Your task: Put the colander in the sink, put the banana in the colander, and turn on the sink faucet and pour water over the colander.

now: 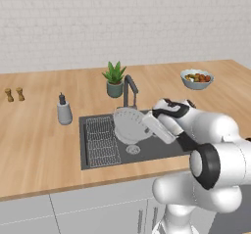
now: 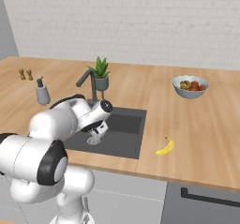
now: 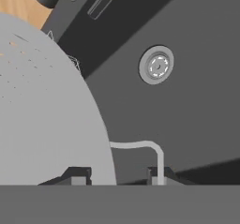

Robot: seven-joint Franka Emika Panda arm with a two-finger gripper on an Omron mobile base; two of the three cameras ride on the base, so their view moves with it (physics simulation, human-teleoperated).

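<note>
My gripper point(image 1: 148, 124) is shut on the rim handle of the colander point(image 1: 128, 125), a round light-grey perforated bowl. It hangs tilted over the dark sink point(image 1: 164, 149), just above the steel drain point(image 1: 133, 149). In the hand view the colander point(image 3: 47, 110) covers the left side. Its thin handle loop point(image 3: 150, 145) runs down to my gripper point(image 3: 117, 174), with the drain point(image 3: 157, 65) beyond. The dark faucet point(image 1: 130, 88) stands behind the basin, and water is out of view. The banana point(image 2: 165, 146) lies on the counter right of the sink point(image 2: 126, 124).
A wire grid rack point(image 1: 101, 141) fills the sink's left part. A soap dispenser point(image 1: 63, 110) stands to the sink's left, and a potted plant point(image 1: 114, 79) stands behind the faucet. A fruit bowl point(image 1: 196, 79) sits at the back right, two small shakers point(image 1: 14, 94) at the far left.
</note>
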